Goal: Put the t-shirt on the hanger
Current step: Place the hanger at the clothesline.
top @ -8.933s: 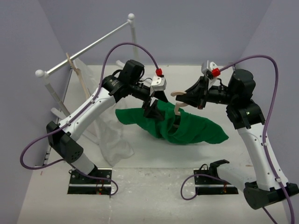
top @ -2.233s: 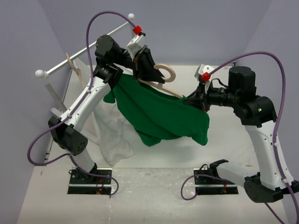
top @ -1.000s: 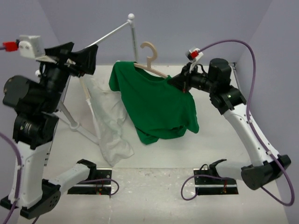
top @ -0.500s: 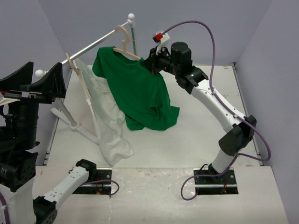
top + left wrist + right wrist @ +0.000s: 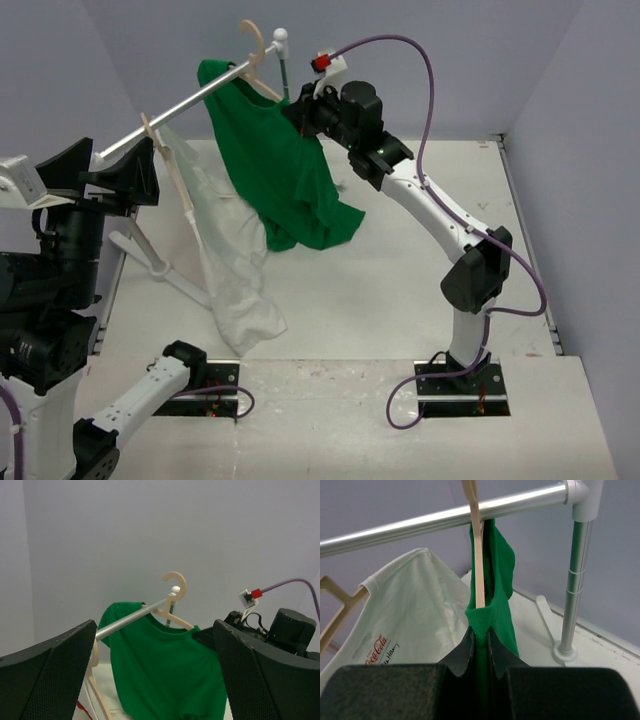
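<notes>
Top view: the t-shirt (image 5: 280, 170) hangs in the upper middle of the frame, already threaded on the hanger (image 5: 258, 62), whose hook pokes up above the collar. So the dressing part looks done. The shirt sits lopsided though, its hem bunched toward the lower right and clear of the table (image 5: 420, 290).

The right gripper (image 5: 302, 113) is at the shirt's right shoulder. In the right wrist view its fingers are pinched shut on green cloth at frame centre (image 5: 480, 636), with the hanger's pale stem (image 5: 476, 550) rising straight out of the pinch (the wood is probably inside the grip too, can't confirm).

The hook is at the far end of the rail (image 5: 180, 105), close to the white end knob. In the left wrist view the hook (image 5: 176, 583) stands up past the rail line. I can't tell whether it is seated on the rail or only held against it. The shirt's far sleeve shows on the other side of the rail, maybe draped over it.

The left gripper (image 5: 100, 168) is at the left edge of the top view, jaws spread wide, nothing in them, well apart from the shirt.

The white garment (image 5: 235, 270) on its own hanger (image 5: 165, 160) hangs just left of the green one.

What's left, as I judge: settle the hook on the rail, let go, maybe straighten the cloth.
</notes>
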Controlling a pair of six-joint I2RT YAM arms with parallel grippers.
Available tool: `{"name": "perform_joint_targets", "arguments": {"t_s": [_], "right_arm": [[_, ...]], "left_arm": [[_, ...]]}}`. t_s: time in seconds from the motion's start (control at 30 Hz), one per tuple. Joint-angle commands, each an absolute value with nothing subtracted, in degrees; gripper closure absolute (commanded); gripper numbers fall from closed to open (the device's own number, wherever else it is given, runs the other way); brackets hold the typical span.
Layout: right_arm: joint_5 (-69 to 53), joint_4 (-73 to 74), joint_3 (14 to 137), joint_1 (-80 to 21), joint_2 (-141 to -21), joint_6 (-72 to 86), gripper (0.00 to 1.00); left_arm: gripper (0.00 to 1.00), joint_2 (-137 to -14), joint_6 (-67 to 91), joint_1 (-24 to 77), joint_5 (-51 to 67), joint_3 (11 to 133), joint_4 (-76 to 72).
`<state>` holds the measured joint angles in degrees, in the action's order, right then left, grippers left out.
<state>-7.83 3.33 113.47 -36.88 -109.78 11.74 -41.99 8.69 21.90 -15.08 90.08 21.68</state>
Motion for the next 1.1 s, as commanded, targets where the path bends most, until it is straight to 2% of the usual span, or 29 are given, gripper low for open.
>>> {"name": "perform_joint_targets", "arguments": {"t_s": [0.0,0.37,0.63,0.7,0.73,0.8,0.87,0.97,1.07], "right_arm": [[-8.0,-6.0,118.4,-38.4,-110.5,13.2,1.00],[-9.8,-14.6,101.6,-38.8,-109.6,15.4,1.00],[-10.6,-16.9,97.2,-39.1,-110.6,15.8,1.00],[-10.8,-16.5,97.4,-39.1,-110.2,16.1,0.78],[-10.8,-16.4,97.3,-39.1,-109.6,16.2,0.63],[-10.4,-15.3,96.8,-39.1,-107.4,15.8,0.22],[-9.2,-12.5,96.5,-38.9,-103.9,14.9,0.03],[-6.0,-6.4,94.4,-37.6,-96.5,14.2,0.01],[-0.5,1.0,90.1,-35.8,-86.4,15.0,0.01]], "left_arm": [[0.00,-43.4,7.1,22.3,-16.0,87.5,20.4],[0.00,-43.8,7.2,22.3,-16.0,82.9,18.3],[0.00,-44.0,7.5,22.3,-16.3,82.1,18.3],[0.00,-44.7,7.8,22.3,-16.3,82.3,18.8],[0.00,-45.3,7.9,22.3,-16.0,82.7,19.3],[0.00,-46.5,8.2,22.3,-15.4,83.4,20.8],[0.00,-47.4,8.3,22.3,-15.2,84.4,21.7],[0.00,-47.2,8.3,22.3,-17.4,83.7,22.8],[0.00,-44.5,8.1,22.3,-23.0,77.7,22.3]]}}
